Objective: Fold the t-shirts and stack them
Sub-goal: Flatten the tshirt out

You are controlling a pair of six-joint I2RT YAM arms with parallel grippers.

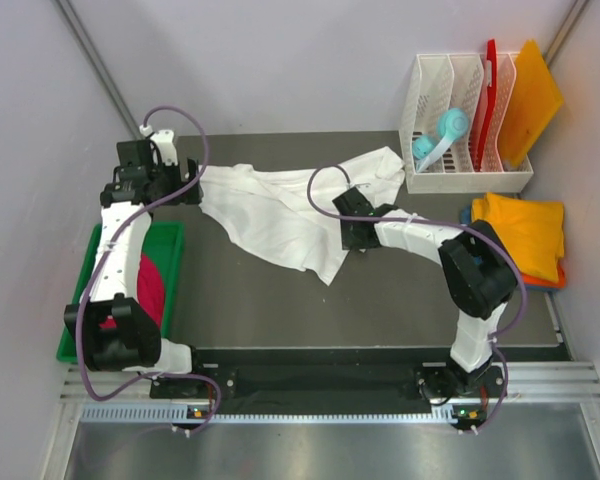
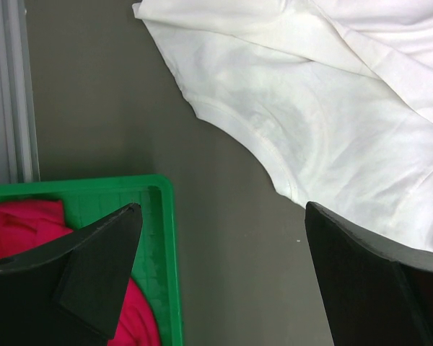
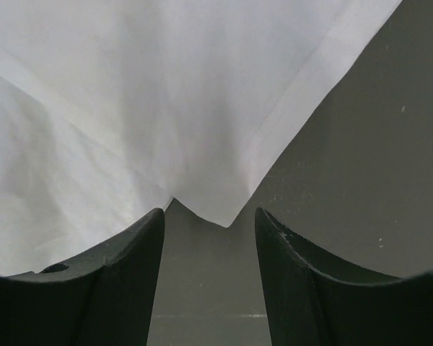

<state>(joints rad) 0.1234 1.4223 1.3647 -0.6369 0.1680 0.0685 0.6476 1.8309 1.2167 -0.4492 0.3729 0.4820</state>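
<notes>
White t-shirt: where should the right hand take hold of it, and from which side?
Take the pointed hem corner of the white t-shirt. Its free tip lies flat, just ahead of the open right hand, with table showing on the near side, so probably slide in low from there and pinch across the tip.

view: right wrist | white t-shirt (image 3: 130, 108): fills top and left, hemmed edge slanting down to a pointed corner | right hand (image 3: 209, 216): just below that corner, dark fingers (image 3: 123, 274) apart, corner tip above their gap | surface (image 3: 361, 180): dark grey, right of and below the shirt
</notes>
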